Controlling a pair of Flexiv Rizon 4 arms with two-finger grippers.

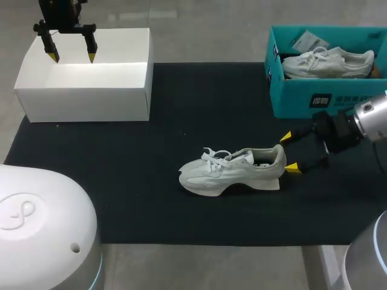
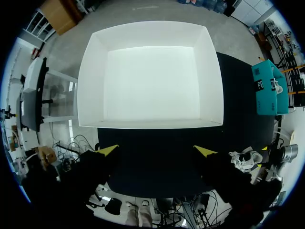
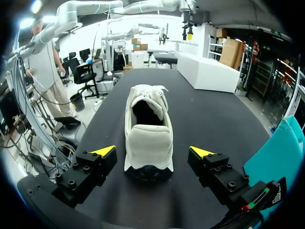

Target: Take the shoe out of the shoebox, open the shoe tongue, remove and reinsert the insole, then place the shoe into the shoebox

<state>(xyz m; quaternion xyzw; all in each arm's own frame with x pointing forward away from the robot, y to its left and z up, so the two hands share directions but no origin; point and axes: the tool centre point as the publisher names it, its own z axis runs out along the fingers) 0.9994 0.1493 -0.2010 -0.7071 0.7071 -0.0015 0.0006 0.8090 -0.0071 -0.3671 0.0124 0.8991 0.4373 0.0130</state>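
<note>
Right gripper [image 1: 289,152]: fingers spread wide, holding nothing. Yellow tips flank the shoe's heel, one each side. In the right wrist view [image 3: 153,151] a gap shows on both sides, no contact seen.

Right arm: enters from the right edge, lying low and slanting down over the mat, fingers pointing at the heel.

Shoe [image 1: 233,172]: off-white, white laces, chunky wedge sole, dark inside. Upright on its sole near mid-mat, toe towards the left side, heel towards the right gripper. From the right wrist [image 3: 147,129], the collar gapes and the tongue stands up behind it. Insole can't be made out.

Left gripper [image 1: 72,57]: also wide open and holding nothing, pointing straight down over the white box [image 1: 84,96]. From the left wrist [image 2: 157,150], the tips frame the near wall of the box [image 2: 150,124].

White box: far left corner of the mat [image 1: 121,181], well away from the shoe.

Teal box [image 1: 290,96]: far right corner. It holds a second pale shoe [image 1: 326,63] on its side, plus a paper slip [image 1: 308,41]. A dark label [image 1: 319,101] with pale print is on its front wall.
</note>
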